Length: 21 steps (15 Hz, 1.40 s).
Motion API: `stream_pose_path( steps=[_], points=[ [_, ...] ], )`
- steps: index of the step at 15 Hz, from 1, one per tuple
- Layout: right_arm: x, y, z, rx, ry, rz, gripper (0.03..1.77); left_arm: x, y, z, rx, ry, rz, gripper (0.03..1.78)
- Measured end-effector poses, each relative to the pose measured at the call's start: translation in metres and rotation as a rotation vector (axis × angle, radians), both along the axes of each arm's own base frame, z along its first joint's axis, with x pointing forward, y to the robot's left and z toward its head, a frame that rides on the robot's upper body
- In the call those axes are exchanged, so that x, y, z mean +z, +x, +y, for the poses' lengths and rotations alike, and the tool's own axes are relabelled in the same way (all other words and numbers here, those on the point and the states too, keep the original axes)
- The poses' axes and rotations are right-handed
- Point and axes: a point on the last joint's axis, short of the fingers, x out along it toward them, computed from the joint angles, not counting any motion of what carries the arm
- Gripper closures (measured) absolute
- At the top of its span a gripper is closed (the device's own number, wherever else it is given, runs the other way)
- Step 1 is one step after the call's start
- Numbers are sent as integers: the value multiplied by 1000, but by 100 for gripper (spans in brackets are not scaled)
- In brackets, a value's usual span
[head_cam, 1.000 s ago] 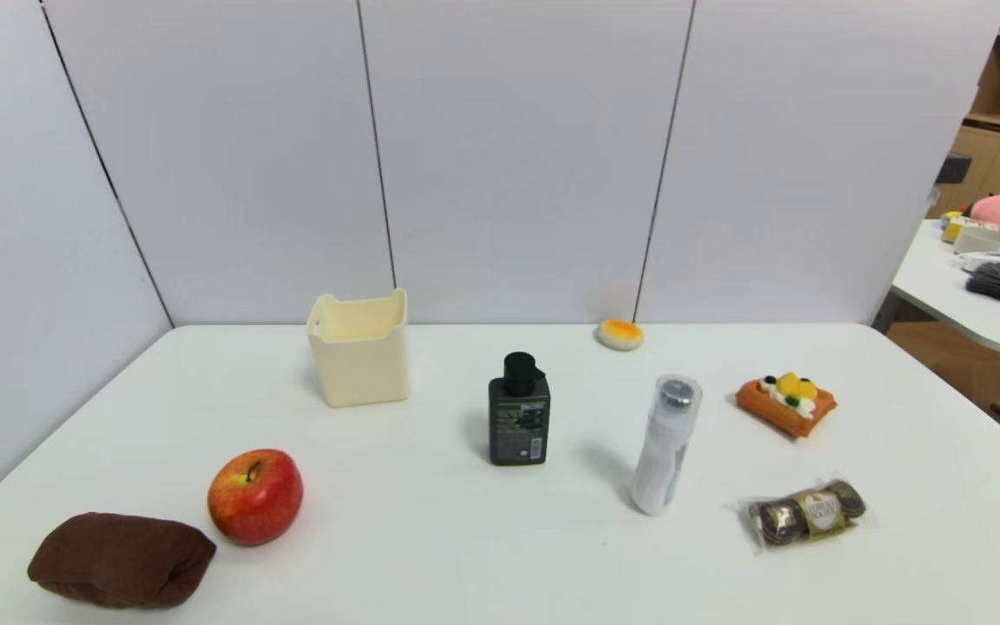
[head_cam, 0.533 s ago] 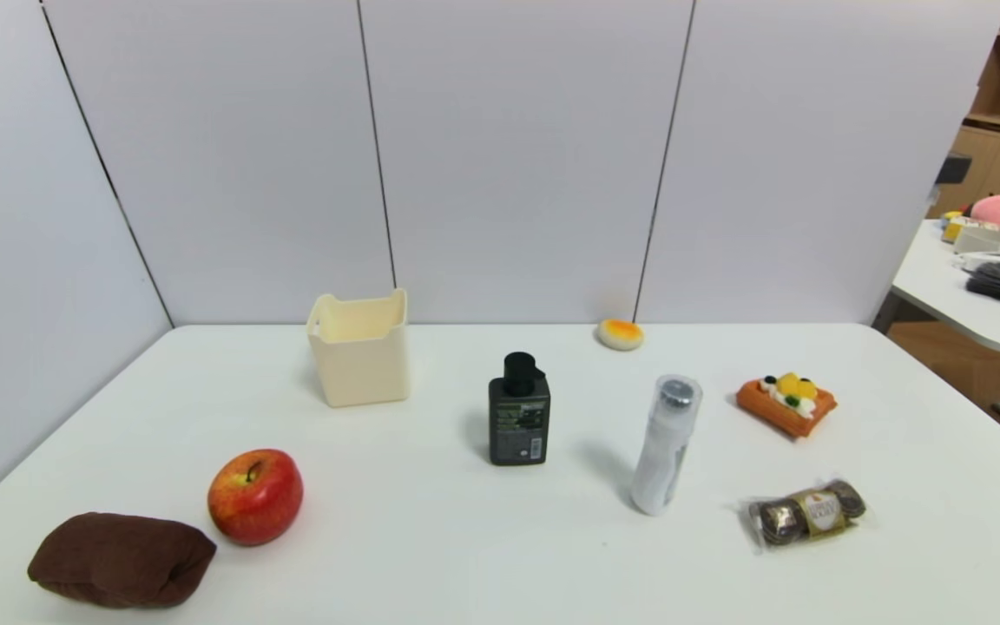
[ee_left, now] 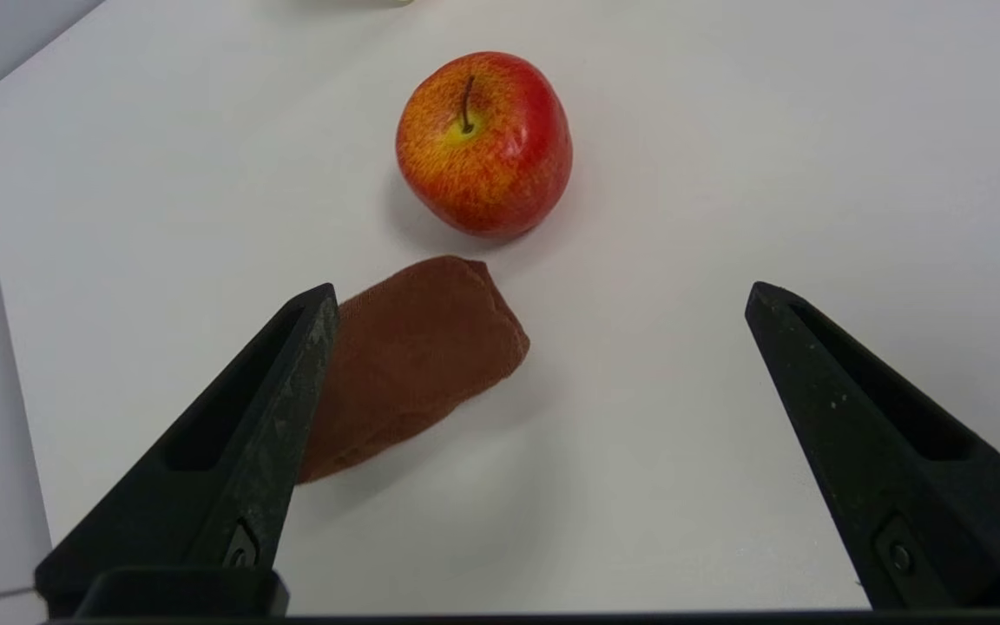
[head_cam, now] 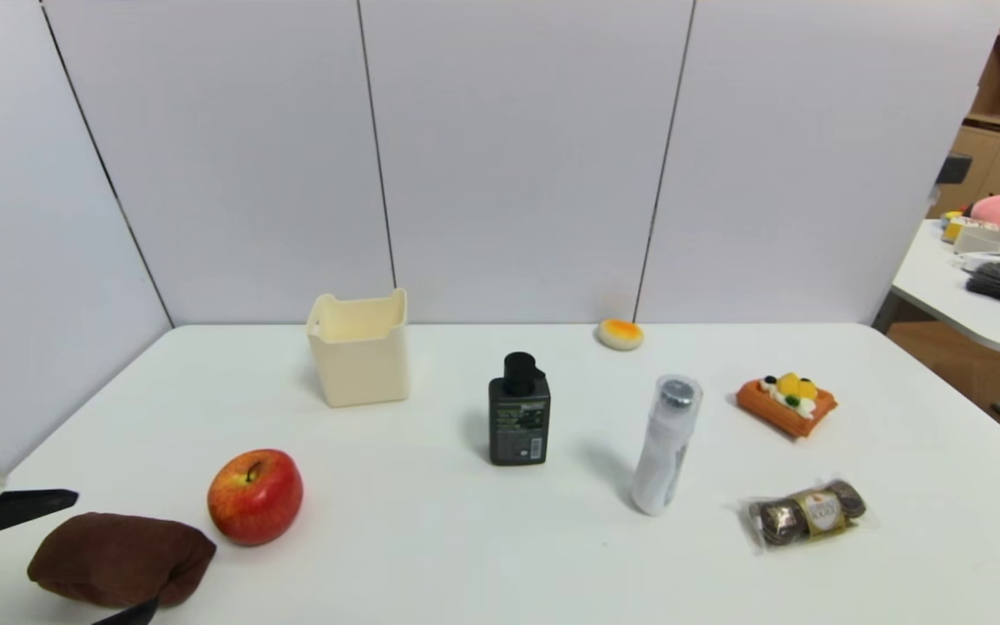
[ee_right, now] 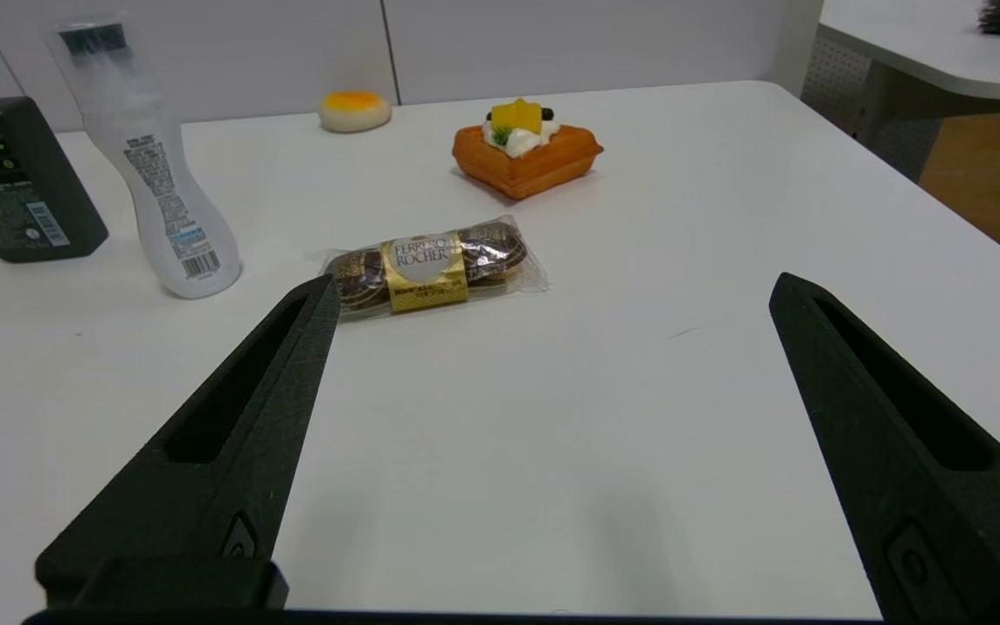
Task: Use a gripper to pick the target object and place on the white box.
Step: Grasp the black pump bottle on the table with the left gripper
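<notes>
My left hand point(head_cam: 40, 555): newly in view at the near left, over the brown cloth point(head_cam: 121, 558), wide open, empty. Bottle point(head_cam: 518, 410), upright mid-tabletop, and box point(head_cam: 359, 349), far left: untouched; reach barely begun.

- White worktop point(head_cam: 430, 555) carries everything.
- Far edge: white box point(head_cam: 359, 349), small orange bun point(head_cam: 620, 333).
- Middle: dark pump bottle point(head_cam: 518, 411), white bottle point(head_cam: 665, 444) (both upright).
- Right side: waffle point(head_cam: 786, 403), chocolates point(head_cam: 806, 510).
- Near left corner: apple point(head_cam: 255, 495), brown cloth point(head_cam: 121, 559).

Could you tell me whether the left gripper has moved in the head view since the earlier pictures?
Yes. The left gripper, absent from the head view before, has come in at the lower left corner, its open fingers straddling the brown cloth.
</notes>
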Motion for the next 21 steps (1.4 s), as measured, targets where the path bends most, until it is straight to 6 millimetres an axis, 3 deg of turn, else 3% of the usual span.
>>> stream_pose_path(
  steps=[5,10,16,21],
  points=[
    [0,0,0,-1,0,0,9,-3,67,-43,-206,71,116,12],
    [0,0,0,0,0,-1,9,-25,117,-99,-352,35,84,12],
    [0,0,0,0,0,0,9,-58,161,-145,-445,-121,5,12],
    [0,0,0,0,0,0,9,-78,171,-175,-440,-272,-14,12]
  ],
)
